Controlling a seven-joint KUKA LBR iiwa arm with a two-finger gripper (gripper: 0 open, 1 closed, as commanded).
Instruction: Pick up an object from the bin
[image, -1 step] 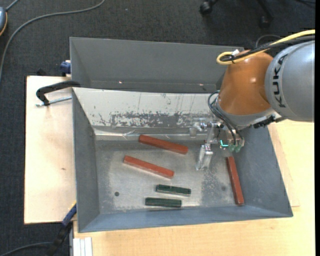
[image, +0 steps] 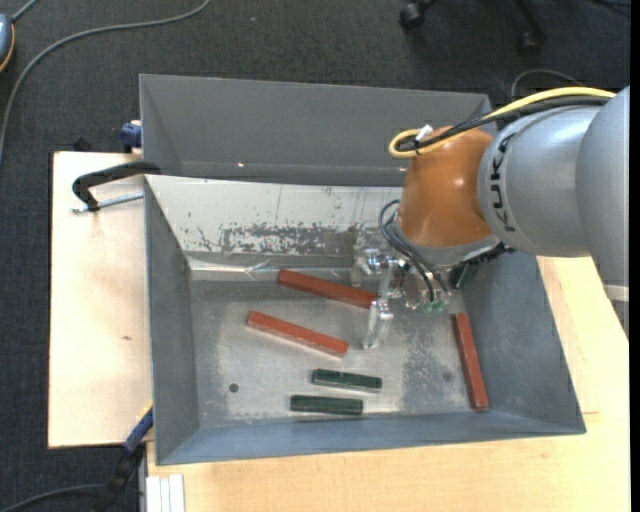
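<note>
The grey metal bin (image: 170, 330) has sloped, scuffed walls and a speckled flat floor. The arm (image: 560, 180), smooth silver with a glossy orange wrist cover, reaches down to mid-floor. Its gripper (image: 380, 318) hangs at the right end of the upper red-brown bar (image: 322, 289), low over the floor. Whether the jaws are open or closed cannot be told, and nothing is seen between them.

This looks like the descent before a grasp. The next move calls for straddling that bar across its narrow width, then closing.

A second red-brown bar (image: 297, 334) lies just left and a third (image: 470, 362) by the right wall, all long, flat-sided and matte. Two shorter dark green bars (image: 346, 380) lie near the front.
</note>
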